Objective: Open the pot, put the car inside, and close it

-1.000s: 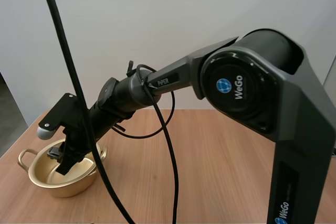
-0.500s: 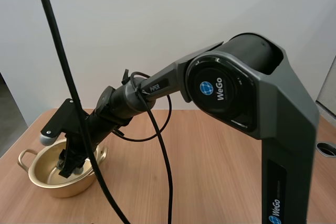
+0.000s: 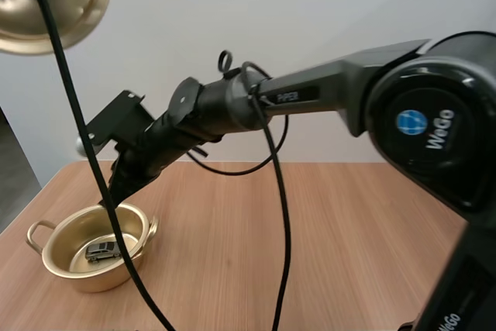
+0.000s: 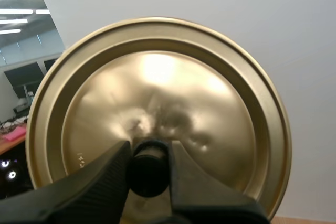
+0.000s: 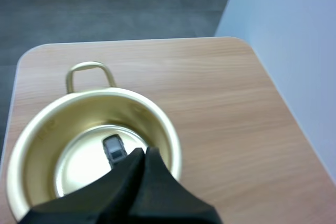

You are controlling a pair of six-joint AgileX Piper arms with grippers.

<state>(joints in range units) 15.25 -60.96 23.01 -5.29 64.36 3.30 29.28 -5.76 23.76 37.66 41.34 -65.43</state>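
Our left gripper (image 4: 148, 150) pinches the round gold metal lid (image 3: 45, 13) by its black knob (image 4: 148, 174), now raised high at the left. Below, the small grey toy car (image 3: 101, 251) lies inside the gold two-handled pot (image 3: 93, 278). Our right gripper (image 5: 142, 160), fingers pressed together, has risen out of it, seemingly just above the rim. The pot stands on the pale wooden table (image 3: 325, 253).

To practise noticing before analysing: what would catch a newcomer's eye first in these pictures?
The shiny gold lid stands out first, held up in the air by the left gripper, well clear of everything else. Next comes the open gold pot on the wooden table, with a small grey car lying on its bottom. The right gripper hangs above the pot, fingers together.
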